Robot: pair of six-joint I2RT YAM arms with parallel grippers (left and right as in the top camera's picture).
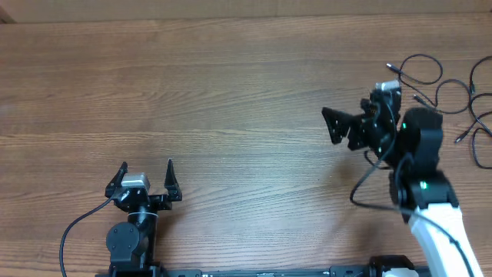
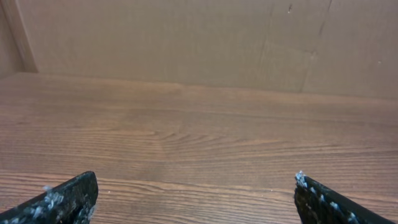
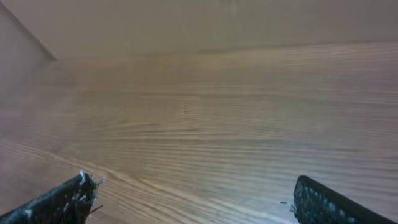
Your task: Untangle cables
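Note:
The cables (image 1: 441, 71) are thin black cords with small plugs, lying in loose overlapping loops at the table's far right. They show only in the overhead view. My right gripper (image 1: 333, 127) is open and empty, pointing left, with the cables behind it on the far side of its arm. In the right wrist view its fingertips (image 3: 193, 193) frame bare wood. My left gripper (image 1: 146, 175) is open and empty near the front edge, far left of the cables. In the left wrist view its fingertips (image 2: 196, 190) also frame bare wood.
The wooden table (image 1: 215, 92) fills the view. A brown cardboard wall (image 2: 186, 37) stands behind its far edge. Thick black arm cables trail near each arm's base at the front.

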